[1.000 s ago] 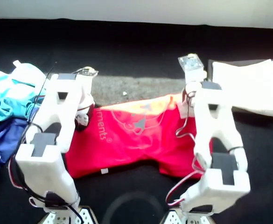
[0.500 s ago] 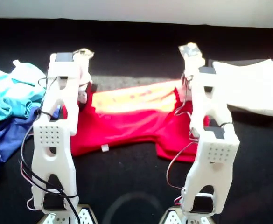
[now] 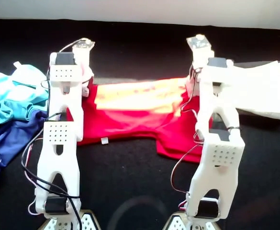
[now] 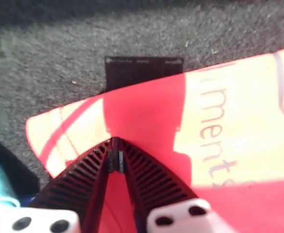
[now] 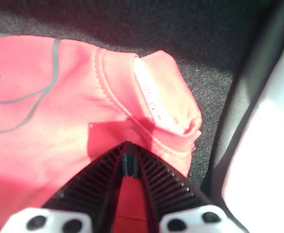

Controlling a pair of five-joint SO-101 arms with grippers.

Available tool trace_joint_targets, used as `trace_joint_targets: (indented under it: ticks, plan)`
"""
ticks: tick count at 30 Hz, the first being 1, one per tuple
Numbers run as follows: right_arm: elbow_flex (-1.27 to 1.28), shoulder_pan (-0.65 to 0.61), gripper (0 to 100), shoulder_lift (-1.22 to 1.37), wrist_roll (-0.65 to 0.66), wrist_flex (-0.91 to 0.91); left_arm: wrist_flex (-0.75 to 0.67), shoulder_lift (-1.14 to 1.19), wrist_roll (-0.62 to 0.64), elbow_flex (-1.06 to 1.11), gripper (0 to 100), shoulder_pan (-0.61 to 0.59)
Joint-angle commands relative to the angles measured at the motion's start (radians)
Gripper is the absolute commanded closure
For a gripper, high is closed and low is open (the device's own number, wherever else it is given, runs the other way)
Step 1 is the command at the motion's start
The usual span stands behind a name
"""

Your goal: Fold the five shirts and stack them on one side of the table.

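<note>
A red shirt [image 3: 135,112] lies across the middle of the black table, its far edge flat and sunlit. My left gripper [image 4: 115,155] is shut on the red shirt [image 4: 146,111] at its left far corner, seen in the high view under the left arm [image 3: 65,86]. My right gripper [image 5: 127,158] is shut on the red shirt [image 5: 83,97] near the collar with its white label [image 5: 151,99], under the right arm [image 3: 211,91]. A heap of teal and blue shirts [image 3: 8,112] lies at the left. A folded white shirt [image 3: 254,88] rests at the right.
The white shirt sits on a dark board [image 3: 274,115] at the table's right side; its pale edge [image 5: 268,145] runs close beside my right gripper. A small black shadow [image 4: 142,70] lies on the grey cloth beyond the red shirt's corner.
Both arms have stretched away from their bases toward the table's far side, carrying the red shirt's edge with them. The shirt now lies nearer the far side.
</note>
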Motion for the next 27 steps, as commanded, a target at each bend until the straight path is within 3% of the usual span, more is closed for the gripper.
trace_joint_targets:
  ticks: [1, 10, 22, 27]
  plan:
    - [-0.059, 0.008, 99.1, -0.133, -0.008, 0.073, 0.008, -0.197, 0.006, 0.093, 99, -0.015]
    - [-0.058, 0.008, 99.1, -0.24, -0.008, 0.209, -0.032, -0.719, 0.0, 0.852, 99, -0.008]
    - [-0.059, -0.081, 99.1, -0.257, -0.005, 0.384, -0.655, -0.997, -0.002, 1.735, 99, 0.005]
    - [-0.05, -0.134, 99.1, -0.257, -0.008, 0.417, -0.73, -1.038, 0.0, 1.888, 99, -0.005]
